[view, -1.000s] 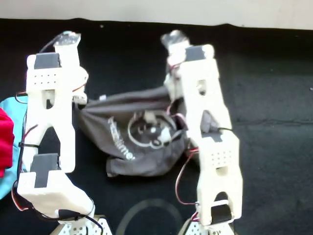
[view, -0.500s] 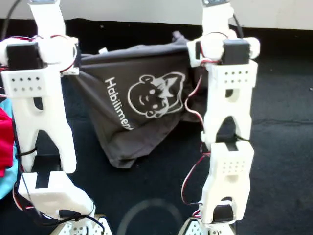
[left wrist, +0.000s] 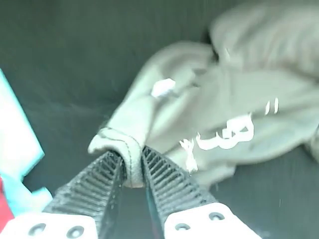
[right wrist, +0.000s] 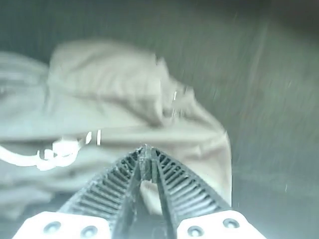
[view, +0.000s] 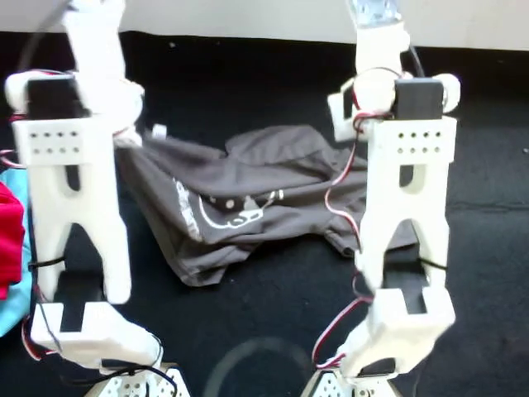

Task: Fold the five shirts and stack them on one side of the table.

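A dark grey shirt (view: 248, 207) with a white cartoon print lies crumpled on the black table between the two arms. My left gripper (left wrist: 132, 172) is shut on a hemmed edge of the shirt (left wrist: 224, 114), which hangs away from it toward the table. My right gripper (right wrist: 145, 167) is shut and empty above the same shirt (right wrist: 109, 104). In the high view the shirt's far left corner rises toward the left arm, and a white tag (view: 157, 131) shows at the left corner. Both grippers are hidden behind their own arms there.
A red shirt (view: 8, 240) lies on a cyan one (view: 15, 184) at the table's left edge; the cyan cloth (left wrist: 15, 144) also shows beside the left gripper. The arm bases (view: 132, 376) stand at the near edge. A pale wall (view: 248, 15) runs along the far side.
Half a second ago the shirt hung stretched and raised between both grippers with its print facing up. It has now come down and sags in folds on the table, held only at the left corner.
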